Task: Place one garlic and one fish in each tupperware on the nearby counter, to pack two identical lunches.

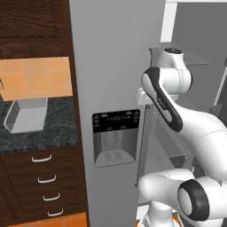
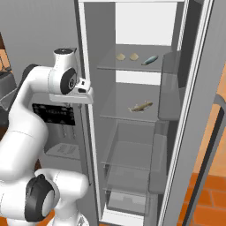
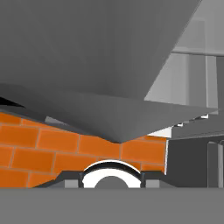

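Kitchen, left to right: bench (image 1: 40, 133) at far left carries one tupperware (image 1: 25, 116), apparently empty; fridge (image 2: 137, 132) at right stands open, with two garlic (image 2: 126, 56) and fish (image 2: 149, 59) on the top shelf, second fish (image 2: 140, 107) below. Nothing packed yet by my reading; gripper state cannot be told.

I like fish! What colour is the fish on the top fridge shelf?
Bluish-grey fish; right base view shows it best.

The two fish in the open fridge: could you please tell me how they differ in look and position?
The upper fish is bluish grey and lies on the top shelf beside two pale garlic; the lower fish is tan-brown and lies alone on the shelf below. The upper fish sits further right than the lower one. Both lie flat, slanting up to the right, and neither is packed yet.
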### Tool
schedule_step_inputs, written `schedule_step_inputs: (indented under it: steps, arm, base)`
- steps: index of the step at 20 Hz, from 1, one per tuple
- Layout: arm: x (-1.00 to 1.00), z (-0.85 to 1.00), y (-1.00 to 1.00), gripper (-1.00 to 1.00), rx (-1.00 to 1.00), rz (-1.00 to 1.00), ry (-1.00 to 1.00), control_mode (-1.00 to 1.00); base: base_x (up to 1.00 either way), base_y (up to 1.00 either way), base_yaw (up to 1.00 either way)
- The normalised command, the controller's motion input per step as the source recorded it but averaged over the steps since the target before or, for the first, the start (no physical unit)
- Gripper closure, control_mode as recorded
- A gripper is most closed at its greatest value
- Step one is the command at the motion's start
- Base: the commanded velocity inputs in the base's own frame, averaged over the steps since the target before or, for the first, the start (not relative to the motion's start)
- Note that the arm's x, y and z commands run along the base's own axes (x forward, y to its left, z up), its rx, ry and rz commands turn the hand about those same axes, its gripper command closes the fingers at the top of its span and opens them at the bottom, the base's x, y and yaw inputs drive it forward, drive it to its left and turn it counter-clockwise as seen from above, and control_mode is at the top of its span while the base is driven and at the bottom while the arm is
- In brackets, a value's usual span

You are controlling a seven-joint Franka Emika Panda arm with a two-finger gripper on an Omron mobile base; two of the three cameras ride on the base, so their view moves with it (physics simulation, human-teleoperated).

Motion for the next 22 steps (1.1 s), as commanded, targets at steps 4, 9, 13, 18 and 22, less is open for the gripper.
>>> schedule_step_inputs:
  steps: [4,9,13,18,22]
  arm:
    - [0.0,-0.04,0.0,-1.0,0.0,0.0,0.0,-1.0]
    - [0.0,0.0,0.0,-1.0,0.0,0.0,0.0,-1.0]
    - [-0.82,-0.07,-0.9,-1.0,0.08,-0.12,-0.31,-1.0]
    - [-0.56,-0.08,-1.0,-1.0,0.08,-0.27,-0.36,-1.0]
    - [-0.1,0.06,-1.0,-1.0,0.28,-0.32,-0.1,-1.0]
  base:
    - [0.0,0.0,0.0]
    - [0.0,0.0,0.0]
    - [0.0,0.0,0.0]
    - [0.0,0.0,0.0]
    - [0.0,0.0,0.0]
